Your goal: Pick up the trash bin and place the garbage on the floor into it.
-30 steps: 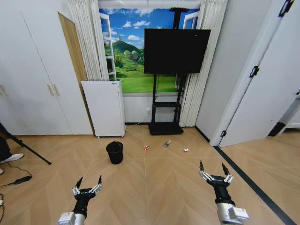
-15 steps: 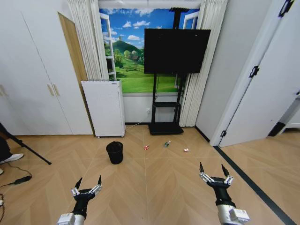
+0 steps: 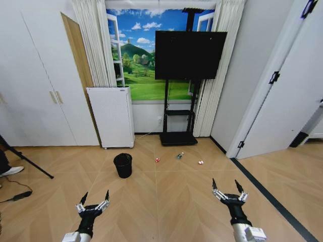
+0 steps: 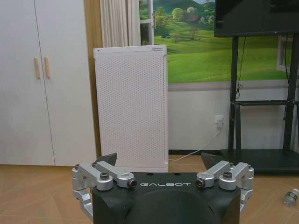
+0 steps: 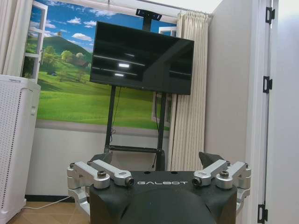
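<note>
Your left gripper [image 3: 93,200] and right gripper [image 3: 225,189] hang spread wide, near you. Far ahead, the trash bin [image 3: 122,165] stands on the floor [image 3: 166,201], with the garbage [image 3: 179,156] to its right.

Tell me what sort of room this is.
Probably a mock living room or test space: a television on a stand, a scenic window mural between curtains, and white closet doors over chevron wood floor.
</note>
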